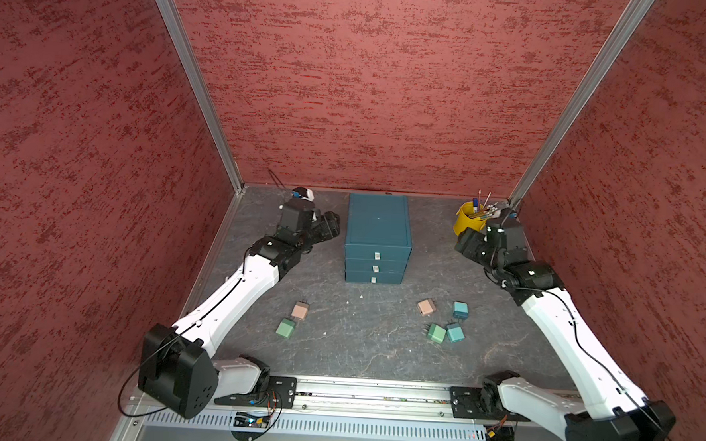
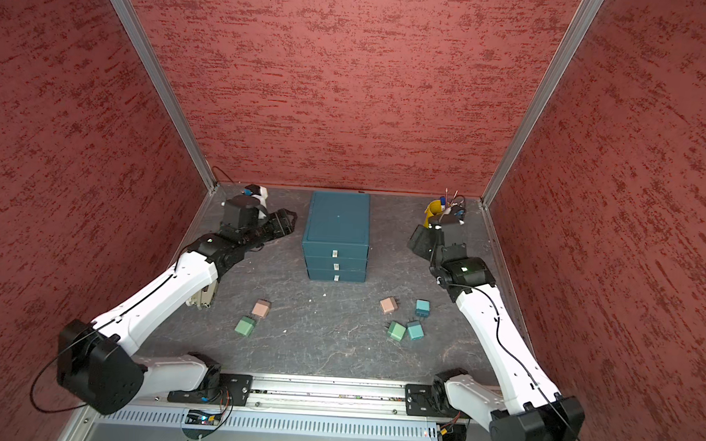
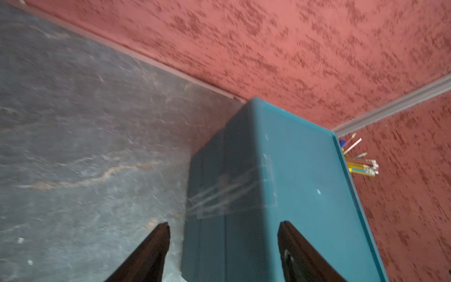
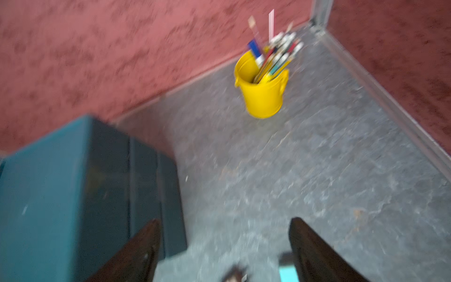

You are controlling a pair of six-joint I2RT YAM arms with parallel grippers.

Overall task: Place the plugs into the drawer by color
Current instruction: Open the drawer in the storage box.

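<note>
The left gripper [image 3: 223, 225] and right gripper [image 4: 224, 221] hang released near the dark teal plastic three-drawer chest [image 1: 377, 231]; tugging a small white pull tab [image 1: 377, 255] unbraced could drag it.

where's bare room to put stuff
Free: the strip before the drawer, between the left plug pair and the right plug cluster, to the rail. Crowded: beside the drawer, by the left pincer, right pincer and yellow bucket.

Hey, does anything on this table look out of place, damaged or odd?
Nothing spilled or broken. One oddity: what look like clear tape strips cross the side of the drawer in the left wrist view. A few white specks dot the table.
</note>
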